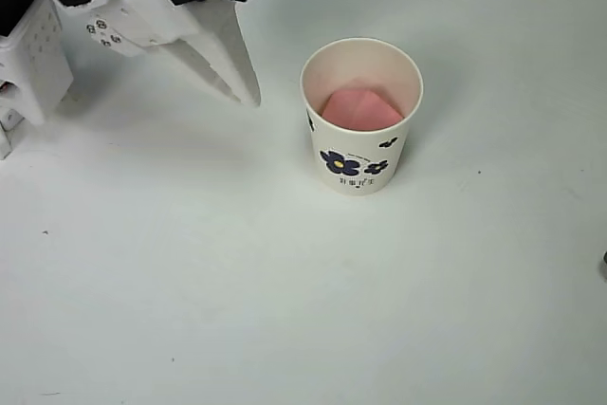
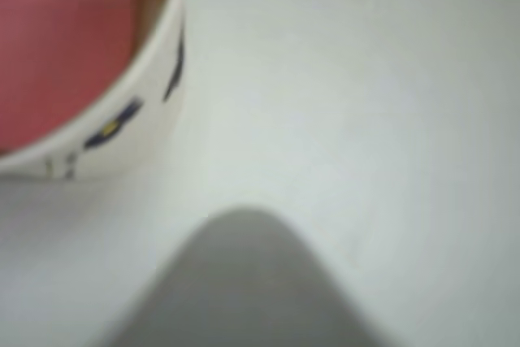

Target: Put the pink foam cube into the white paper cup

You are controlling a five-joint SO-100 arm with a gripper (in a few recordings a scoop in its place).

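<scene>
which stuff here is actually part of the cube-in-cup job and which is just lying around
Part of the job:
- pink foam cube, inside the cup
- white paper cup, upright
- pincer, left of the cup in the overhead view, holding nothing

Just lying about:
- a small dark thing at the table's right edge, too cut off to identify

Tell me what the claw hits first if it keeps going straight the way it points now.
Probably the bare table. In the overhead view the claw points down and slightly right, tip left of the white paper cup holding the pink foam cube. Its line seems to miss the cup, though depth is unclear.
</scene>
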